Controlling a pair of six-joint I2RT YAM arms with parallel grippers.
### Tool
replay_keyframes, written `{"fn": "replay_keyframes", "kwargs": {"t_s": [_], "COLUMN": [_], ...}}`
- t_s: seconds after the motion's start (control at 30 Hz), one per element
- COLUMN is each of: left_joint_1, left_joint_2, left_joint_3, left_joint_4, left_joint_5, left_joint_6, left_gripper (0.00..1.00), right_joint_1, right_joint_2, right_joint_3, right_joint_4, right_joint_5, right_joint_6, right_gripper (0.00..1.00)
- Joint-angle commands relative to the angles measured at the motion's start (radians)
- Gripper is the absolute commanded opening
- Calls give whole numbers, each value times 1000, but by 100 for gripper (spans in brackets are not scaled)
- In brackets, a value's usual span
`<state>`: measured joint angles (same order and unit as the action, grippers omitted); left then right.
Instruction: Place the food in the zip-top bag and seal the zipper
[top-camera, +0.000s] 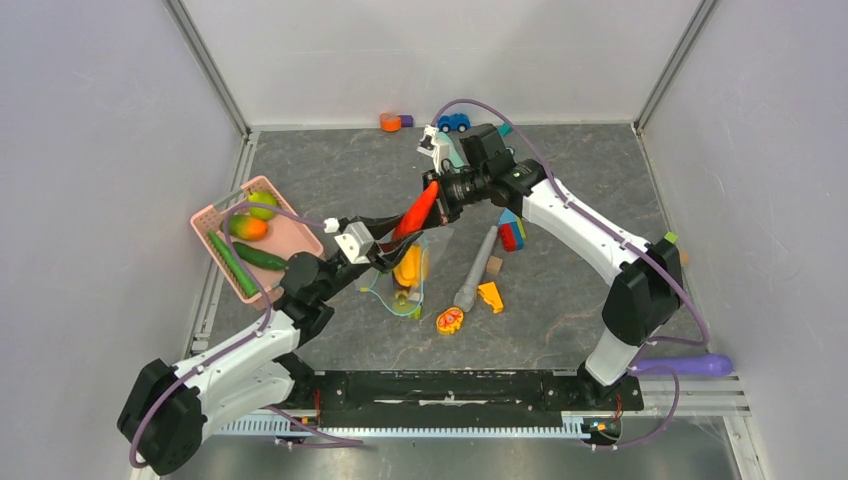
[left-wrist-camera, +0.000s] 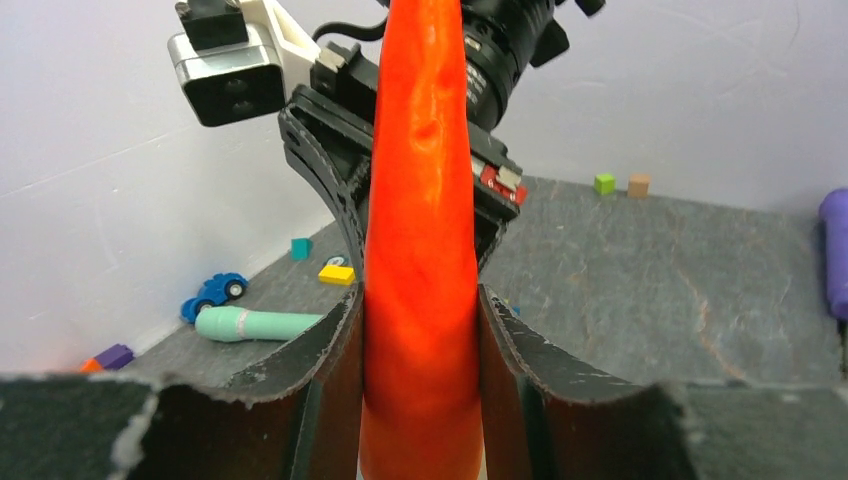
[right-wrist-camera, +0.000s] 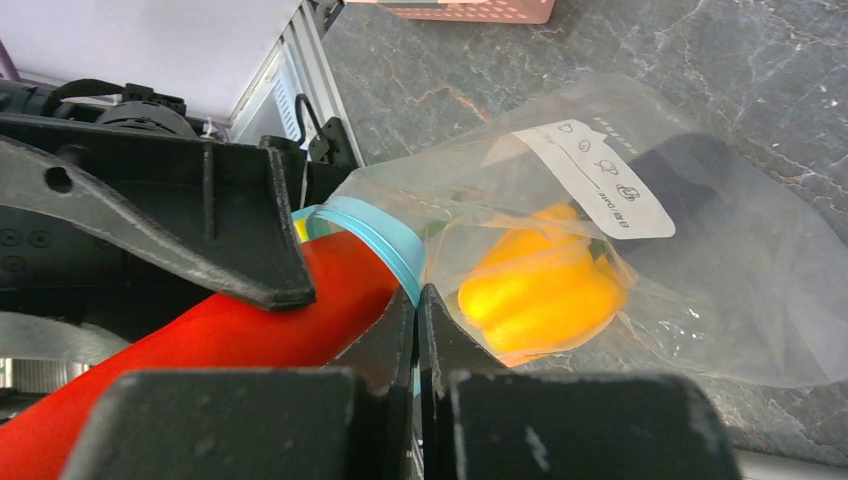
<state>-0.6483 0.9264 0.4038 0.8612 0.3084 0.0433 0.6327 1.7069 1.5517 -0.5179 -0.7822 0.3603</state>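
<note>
My left gripper (top-camera: 392, 245) (left-wrist-camera: 420, 320) is shut on a long red pepper (top-camera: 415, 212) (left-wrist-camera: 420, 250), whose lower end pokes into the mouth of the clear zip-top bag (top-camera: 425, 250) (right-wrist-camera: 720, 260). My right gripper (top-camera: 437, 195) (right-wrist-camera: 418, 300) is shut on the bag's teal zipper (right-wrist-camera: 375, 235) and holds that edge up. A yellow pepper (top-camera: 408, 265) (right-wrist-camera: 540, 290) lies inside the bag under the white label (right-wrist-camera: 595, 180). The red pepper (right-wrist-camera: 260, 330) passes left of the zipper. A purple stick-like toy lies at the near right edge.
A pink basket (top-camera: 215, 215) at the left holds a cucumber and round fruits. A teal-grey stick (top-camera: 475, 270), a yellow wedge (top-camera: 490, 297), a flat orange-red oval toy (top-camera: 449, 320) and blocks (top-camera: 511, 232) lie right of the bag. A blue car (top-camera: 453, 122) sits at the back.
</note>
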Motion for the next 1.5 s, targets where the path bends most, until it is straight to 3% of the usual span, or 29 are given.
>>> {"fn": "replay_keyframes", "kwargs": {"t_s": [0.0,0.17,0.3,0.33,0.4,0.47,0.5,0.57,0.6,0.7,1.0,1.17,1.33,1.47], "left_joint_1": [-2,-2,-2,-2,-2,-2,-2,-2,-2,-2,-2,-2,-2,-2], "left_joint_2": [-75,-162,-231,-246,-265,-265,-259,-236,-222,-186,-224,-310,-348,-311], "left_joint_3": [-32,-50,-86,-94,-101,-98,-92,-67,-53,2,108,156,237,344], "left_joint_4": [-80,-319,-406,-410,-412,-416,-422,-448,-461,-521,-618,-674,-843,-1079], "left_joint_5": [36,24,43,38,12,-11,-27,-45,-54,-54,-46,-147,-321,-599], "left_joint_6": [171,264,302,297,281,282,278,271,261,235,72,-122,-314,-489], "left_gripper": [2,2,2,10,41,51,62,75,88,99,100,100,100,100], "right_joint_1": [-4,-4,-4,-4,-5,-5,-3,-4,-4,-4,-4,-6,-11,-11], "right_joint_2": [-50,-48,-45,-46,-47,-48,-48,-50,-51,-52,-44,-42,-20,5], "right_joint_3": [43,47,51,51,50,49,48,48,48,48,50,60,88,107], "right_joint_4": [12,10,12,12,11,12,12,12,11,12,12,0,-24,-31], "right_joint_5": [-79,-101,-112,-111,-105,-104,-106,-106,-106,-104,-87,5,90,160], "right_joint_6": [-15,-15,-11,-10,-12,-11,-11,-11,-11,-13,-16,-43,-73,-94], "right_gripper": [0,0,0,0,0,0,0,0,0,0,0,0,0,0]}}
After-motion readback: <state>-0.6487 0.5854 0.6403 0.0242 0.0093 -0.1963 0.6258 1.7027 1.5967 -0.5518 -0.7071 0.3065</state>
